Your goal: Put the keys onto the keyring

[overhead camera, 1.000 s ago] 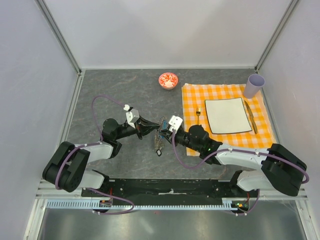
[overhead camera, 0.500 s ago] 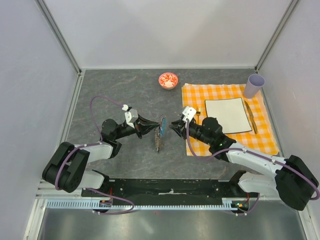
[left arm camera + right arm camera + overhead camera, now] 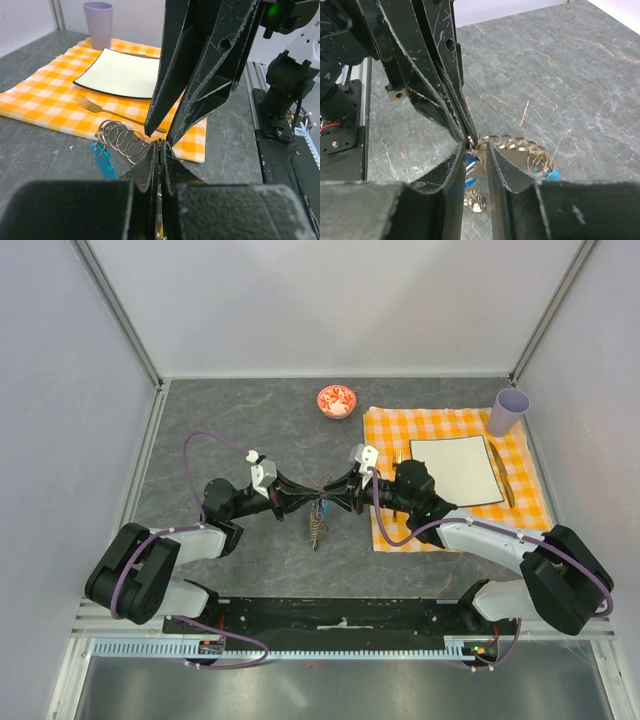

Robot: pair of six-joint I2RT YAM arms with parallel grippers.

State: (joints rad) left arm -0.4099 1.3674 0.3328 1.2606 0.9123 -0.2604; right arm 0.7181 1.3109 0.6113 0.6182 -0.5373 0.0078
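Note:
The keyring (image 3: 322,489), a run of small silvery wire loops with a light-blue piece, hangs between my two grippers at mid-table. My left gripper (image 3: 305,498) is shut on its wire. In the left wrist view (image 3: 161,145) the loops (image 3: 120,137) and the blue piece (image 3: 102,156) lie just left of the tips. My right gripper (image 3: 340,494) faces it, open. In the right wrist view (image 3: 476,146) its fingers straddle the ring where the left tips pinch it; the loops (image 3: 520,145) trail right. Keys (image 3: 316,530) dangle below, one blue-headed (image 3: 471,165), others silvery (image 3: 476,202).
An orange checked cloth (image 3: 390,425) lies to the right with a white square plate (image 3: 455,470), a fork (image 3: 397,468) and a gold utensil (image 3: 503,476). A purple cup (image 3: 507,411) stands at its far corner. A red-and-white bowl (image 3: 336,400) sits further back.
My right arm swung toward the far side, backed a little off the ring, then closed in on it again. The key bunch hangs slightly higher. My left gripper barely moved.

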